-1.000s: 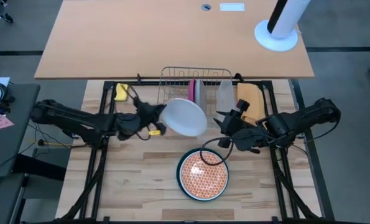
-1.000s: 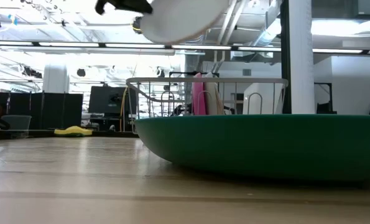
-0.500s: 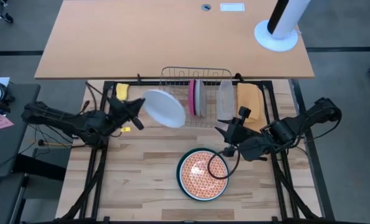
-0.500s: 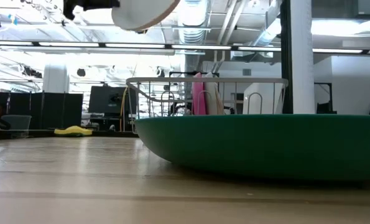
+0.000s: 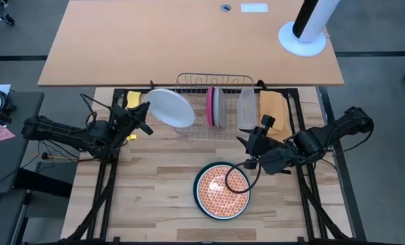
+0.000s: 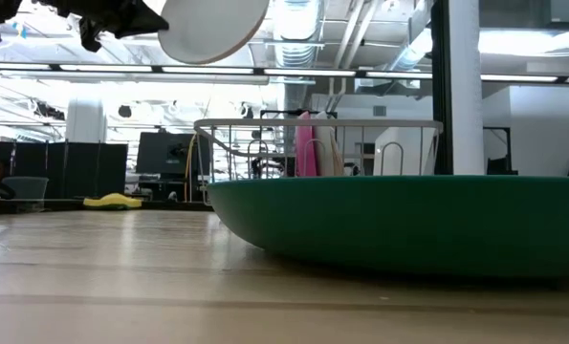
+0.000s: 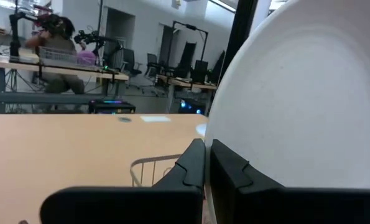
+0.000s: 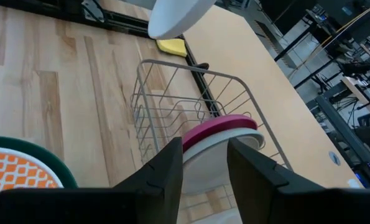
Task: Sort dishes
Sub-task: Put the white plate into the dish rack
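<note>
I have the left gripper (image 5: 142, 117) at centre-left of the high view, its fingers clenched on the rim of the white plate (image 5: 170, 107). The plate is lifted off the table and tilted, sitting just over the left end of the wire dish rack (image 5: 226, 80) in the upper middle of the frame. In the low view the same plate (image 6: 212, 27) hangs at the top left, above the rack's top rail.

Inside the rack, the magenta plate (image 5: 209, 106) stands on edge, with the pale grey plate (image 5: 218, 106) touching it on its right side. A clear plastic tub (image 5: 246, 105) stands further right in the rack.

My right gripper (image 5: 246, 144) sits at centre-right of the high view, beside the rack's right end, fingers released and holding nothing.

Low in the middle of the frame, the orange-patterned plate (image 5: 222, 188) lies nested in the dark green plate (image 5: 200, 203) on the wooden table (image 5: 154, 197). A yellow sponge (image 5: 133, 99) lies just left of the white plate.
</note>
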